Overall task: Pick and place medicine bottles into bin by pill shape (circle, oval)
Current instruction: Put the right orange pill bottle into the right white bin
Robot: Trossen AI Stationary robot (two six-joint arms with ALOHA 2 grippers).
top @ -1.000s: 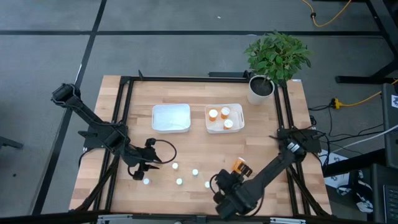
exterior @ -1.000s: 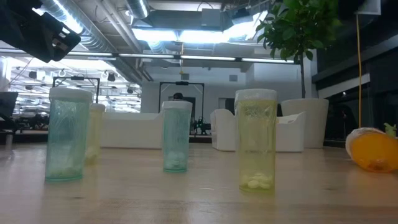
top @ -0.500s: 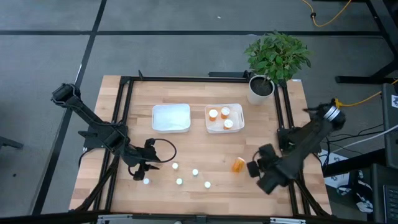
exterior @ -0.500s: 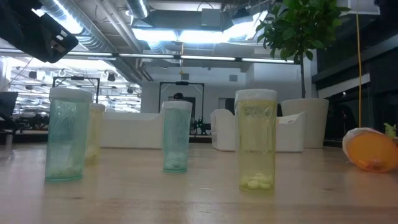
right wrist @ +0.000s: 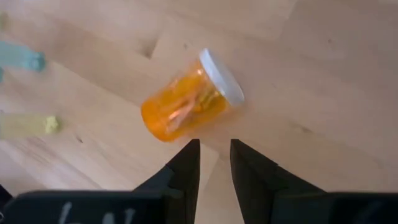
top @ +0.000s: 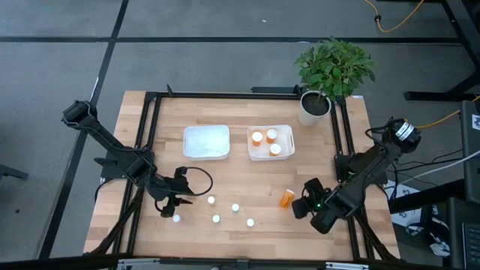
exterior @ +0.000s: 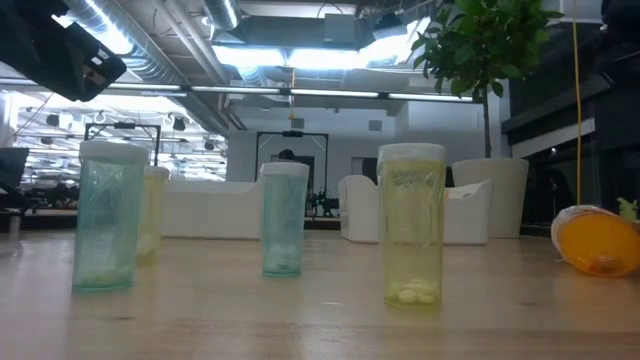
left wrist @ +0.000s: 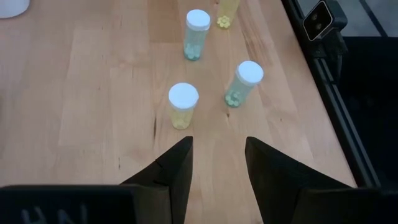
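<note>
Table (top: 247,180) first, then the two bins side by side across its middle — we place everything off the tipped orange bottle (top: 288,199), since the coming move turns on it. The right-hand bin (top: 287,152), up-table from that bottle toward the plant (top: 334,67), already holds three orange bottles; the white bin (top: 206,142) next to it looks empty from above. Right gripper (top: 304,208) sits just beside the tipped bottle, on the side away from the bins, fingers slightly apart and holding nothing. We judge it the nearer arm by far. In the right wrist view the orange bottle (right wrist: 189,102) lies straight ahead of the fingertips (right wrist: 186,155), on its side, long axis running crosswise and slanted to the fingers' line, white cap end toward the far edge. So we'd expect the jaws must part further and maybe turn to span the body, not the length — a judgement only. The round body could roll if nudged.

Left gripper (top: 175,196) hangs well off from the tipped bottle, across the row of small white-capped bottles (top: 235,208) that stand upright between the two arms. Its fingers are apart, nothing between them; the left wrist view shows a pale yellow bottle (left wrist: 183,106) just ahead of them, untouched. Pill shapes we can't make out from above.
</note>
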